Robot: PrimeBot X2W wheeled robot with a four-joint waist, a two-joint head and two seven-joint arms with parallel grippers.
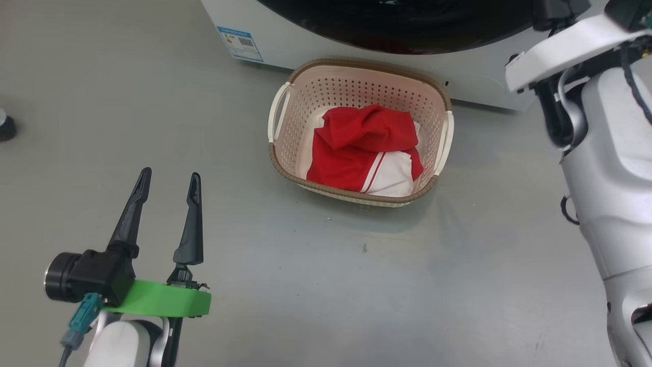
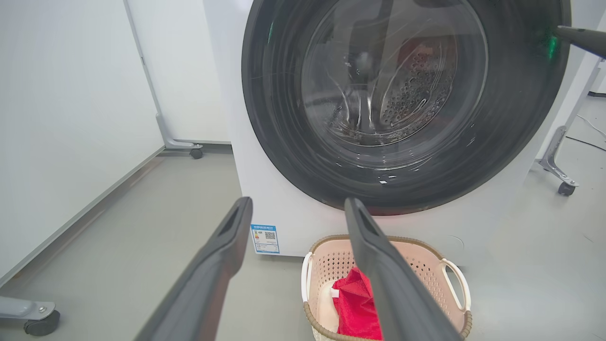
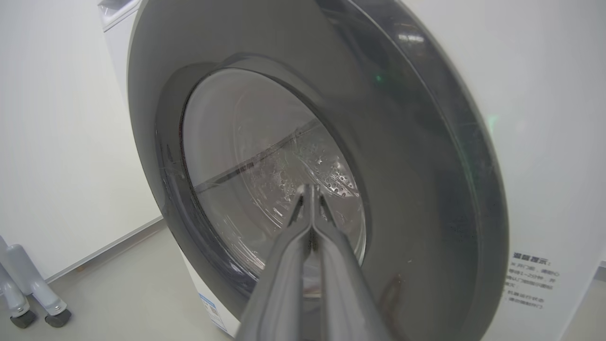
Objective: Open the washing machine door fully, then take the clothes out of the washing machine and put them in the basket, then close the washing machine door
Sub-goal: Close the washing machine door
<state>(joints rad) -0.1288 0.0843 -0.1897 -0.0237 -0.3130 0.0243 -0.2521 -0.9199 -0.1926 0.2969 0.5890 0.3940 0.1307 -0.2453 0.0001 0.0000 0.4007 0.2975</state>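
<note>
While the left claw [image 1: 170, 173] hangs wide open and empty over the floor [image 1: 316, 285] at the near left, the right claw [image 3: 307, 189] is pinched shut on nothing. It points at the glass of the washing machine door [image 3: 426, 199], though contact is unclear. Red and white clothes [image 1: 361, 148] lie in the basket [image 1: 356, 65], just in front of the washing machine [image 1: 285, 48]. Blur smears the door, and the head view crops it.
</note>
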